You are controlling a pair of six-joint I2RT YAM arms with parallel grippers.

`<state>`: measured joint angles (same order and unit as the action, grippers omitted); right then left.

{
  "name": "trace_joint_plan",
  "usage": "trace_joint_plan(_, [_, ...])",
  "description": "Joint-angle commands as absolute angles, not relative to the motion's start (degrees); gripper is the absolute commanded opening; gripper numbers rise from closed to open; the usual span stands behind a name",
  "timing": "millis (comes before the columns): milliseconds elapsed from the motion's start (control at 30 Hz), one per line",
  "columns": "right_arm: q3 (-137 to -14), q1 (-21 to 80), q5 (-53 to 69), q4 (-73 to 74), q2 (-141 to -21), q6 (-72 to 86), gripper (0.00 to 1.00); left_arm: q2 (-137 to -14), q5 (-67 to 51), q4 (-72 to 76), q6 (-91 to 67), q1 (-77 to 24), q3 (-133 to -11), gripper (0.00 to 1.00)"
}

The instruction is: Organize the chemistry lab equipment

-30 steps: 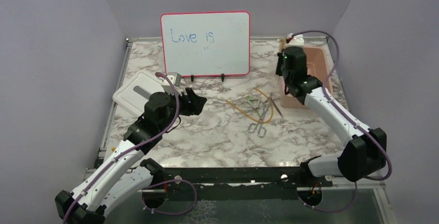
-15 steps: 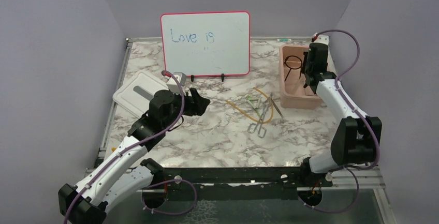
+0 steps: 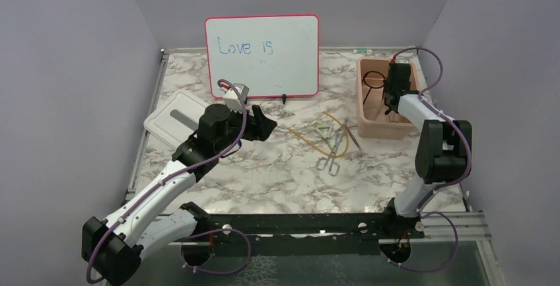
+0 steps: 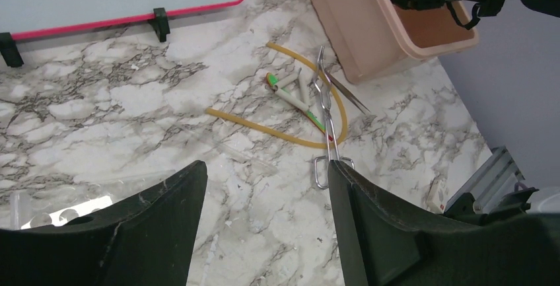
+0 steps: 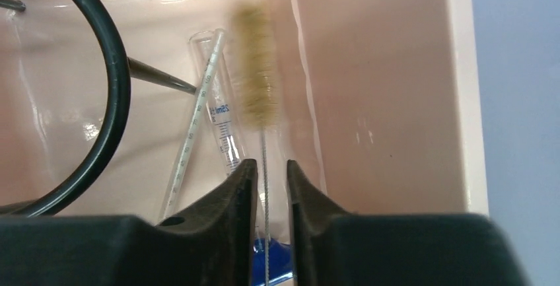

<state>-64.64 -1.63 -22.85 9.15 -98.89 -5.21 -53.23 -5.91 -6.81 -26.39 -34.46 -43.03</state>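
The right gripper (image 5: 271, 167) has dropped low into the pink bin (image 3: 383, 131), near the ring (image 5: 116, 94) inside it. Its fingers are barely parted and hold nothing. The left gripper (image 4: 264, 174) has advanced, spread wide and empty, to the left of the scissors (image 4: 328, 127) and tube (image 4: 264, 129) on the table (image 4: 99, 101).

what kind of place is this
Likely a robot training cell staged as a chemistry bench: plain walls box in a marble-look table, and a pink bin holds a bottle brush and a graduated glass tube.
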Motion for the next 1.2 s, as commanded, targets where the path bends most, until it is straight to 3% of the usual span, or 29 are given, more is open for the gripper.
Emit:
trace_joint_plan(0, [-67.26, -1.89, -25.82, 9.41, -96.85, -2.72, 0.31, -52.97, -7.68, -3.78, -25.14, -34.10, -44.82, 0.70])
trace_joint_plan(200, [-69.74, -1.86, -20.81, 15.69, -90.77, 3.02, 0.35, -51.67, -7.27, -3.77, -24.74, -34.10, -44.30, 0.70])
trace_joint_plan(600, [-69.10, 2.16, 4.13, 24.85, -73.42, 16.17, 0.36, -50.67, -7.34, -3.40, -24.96, -34.10, -42.85, 0.70])
trace_joint_plan(800, [-69.03, 17.29, -0.67, 26.46, -70.89, 20.38, 0.37, -50.14, -7.07, -3.67, -25.05, -34.01, -42.77, 0.70])
trace_joint_plan(967, [-66.57, 32.50, -13.88, 28.24, -74.87, 26.99, 0.39, -49.27, -6.29, -3.63, -25.46, -34.01, -42.11, 0.70])
trace_joint_plan(1167, [-64.08, 38.02, -31.50, 37.53, -84.63, 43.16, 0.40, -48.94, -5.90, -3.96, -25.49, -34.01, -41.97, 0.70])
